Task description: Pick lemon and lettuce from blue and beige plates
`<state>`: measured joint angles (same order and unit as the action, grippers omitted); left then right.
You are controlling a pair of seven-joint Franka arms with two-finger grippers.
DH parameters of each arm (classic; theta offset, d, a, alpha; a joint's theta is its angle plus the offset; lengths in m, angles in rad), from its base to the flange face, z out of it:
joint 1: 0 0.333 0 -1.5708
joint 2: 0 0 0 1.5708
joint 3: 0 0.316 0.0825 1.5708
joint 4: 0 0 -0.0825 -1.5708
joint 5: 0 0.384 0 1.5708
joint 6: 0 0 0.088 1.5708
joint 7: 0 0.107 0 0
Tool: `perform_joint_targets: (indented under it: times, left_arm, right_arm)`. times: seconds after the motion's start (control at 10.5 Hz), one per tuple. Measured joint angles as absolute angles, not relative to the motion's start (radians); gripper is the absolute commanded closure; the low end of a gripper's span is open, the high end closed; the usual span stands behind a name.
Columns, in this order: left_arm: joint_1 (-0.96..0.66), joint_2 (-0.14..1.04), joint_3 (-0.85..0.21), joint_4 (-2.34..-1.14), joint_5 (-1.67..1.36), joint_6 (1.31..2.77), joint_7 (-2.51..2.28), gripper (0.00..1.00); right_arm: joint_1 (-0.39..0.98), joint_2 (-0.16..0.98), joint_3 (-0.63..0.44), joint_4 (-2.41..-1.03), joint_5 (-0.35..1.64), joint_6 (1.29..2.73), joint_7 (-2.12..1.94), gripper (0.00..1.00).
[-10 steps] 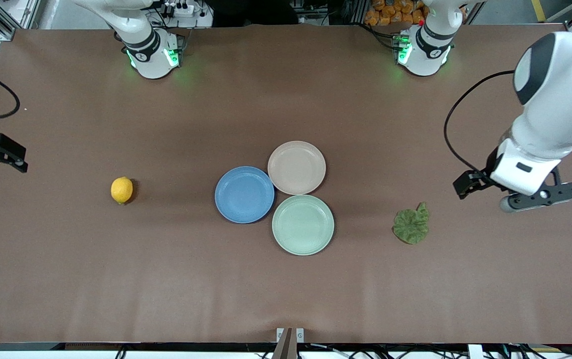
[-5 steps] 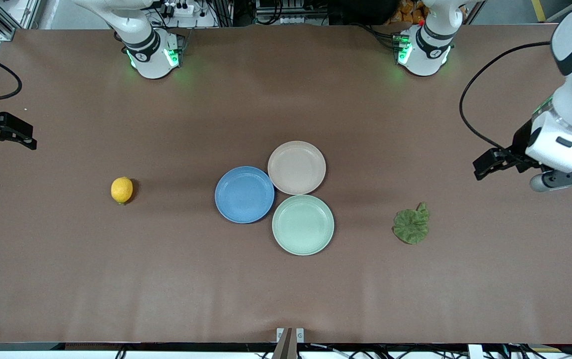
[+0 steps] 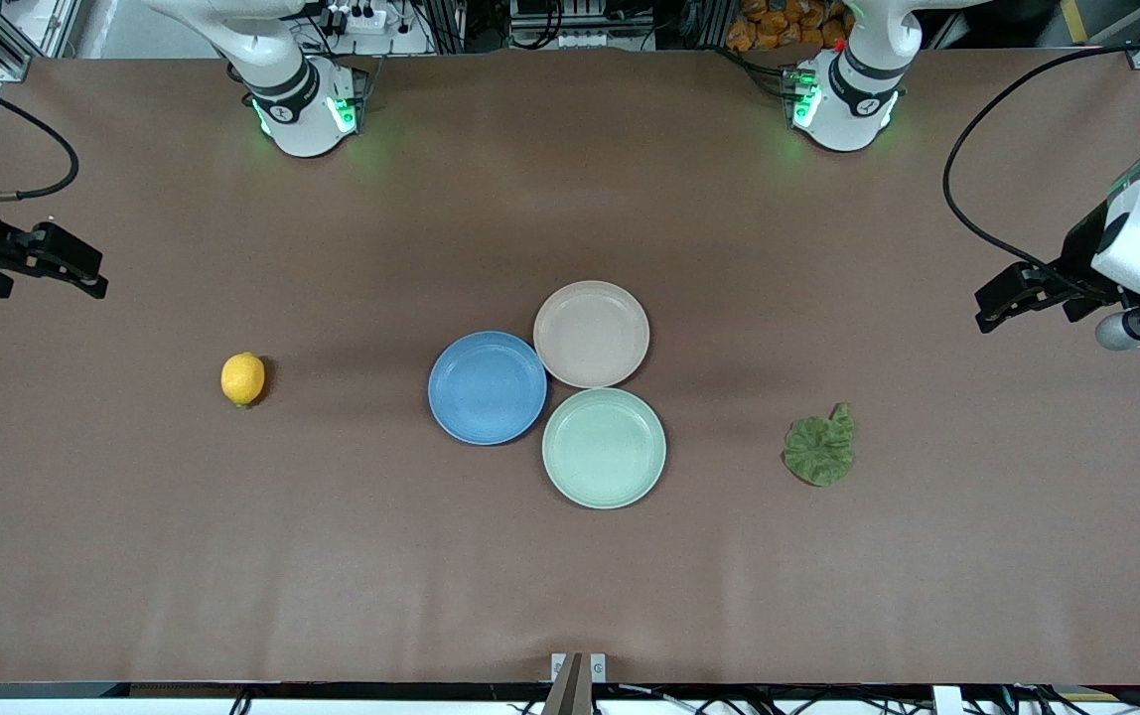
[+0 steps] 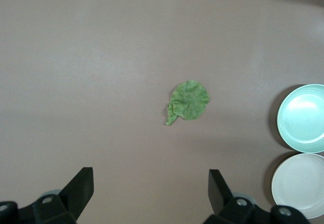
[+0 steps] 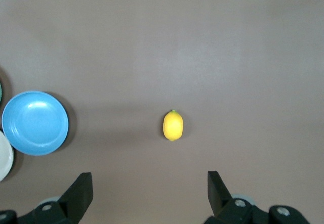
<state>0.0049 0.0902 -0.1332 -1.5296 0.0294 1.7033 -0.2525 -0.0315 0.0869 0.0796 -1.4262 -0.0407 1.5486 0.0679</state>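
The yellow lemon (image 3: pixel 243 378) lies on the bare table toward the right arm's end, apart from the plates; it also shows in the right wrist view (image 5: pixel 172 125). The green lettuce leaf (image 3: pixel 820 450) lies on the table toward the left arm's end, also in the left wrist view (image 4: pixel 188 101). The blue plate (image 3: pixel 488 387) and the beige plate (image 3: pixel 591 334) sit empty at mid-table. My left gripper (image 3: pixel 1002 302) hangs open and empty, up in the air at its end of the table (image 4: pixel 151 188). My right gripper (image 3: pixel 81 276) hangs open and empty at its end (image 5: pixel 150 188).
A pale green plate (image 3: pixel 604 447) touches the blue and beige plates and is nearest the front camera; it is empty too. Both arm bases stand along the table's back edge. Black cables hang from both wrists.
Both grippers have risen and drawn away from the front camera. The left one has moved off from the lettuce toward its table end. Lemon, lettuce and plates have not moved.
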Motion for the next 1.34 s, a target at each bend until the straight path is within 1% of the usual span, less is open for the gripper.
perform_joint_targets:
  times: [0.29, 0.76, 1.34]
  left_arm:
    - [0.004, 0.083, -0.131, -1.530, 0.027, 1.678, -0.252, 0.00]
    - [0.004, 0.060, -0.131, -1.529, 0.027, 1.616, -0.252, 0.00]
    - [0.009, 0.052, -0.128, -1.529, 0.027, 1.581, -0.252, 0.00]
  right_arm:
    - [-0.033, 0.047, 0.074, -1.482, -0.041, 1.574, 0.074, 0.00]
    - [-0.033, 0.044, 0.074, -1.487, -0.041, 1.571, 0.075, 0.00]
    - [-0.033, 0.044, 0.074, -1.487, -0.041, 1.537, 0.077, 0.00]
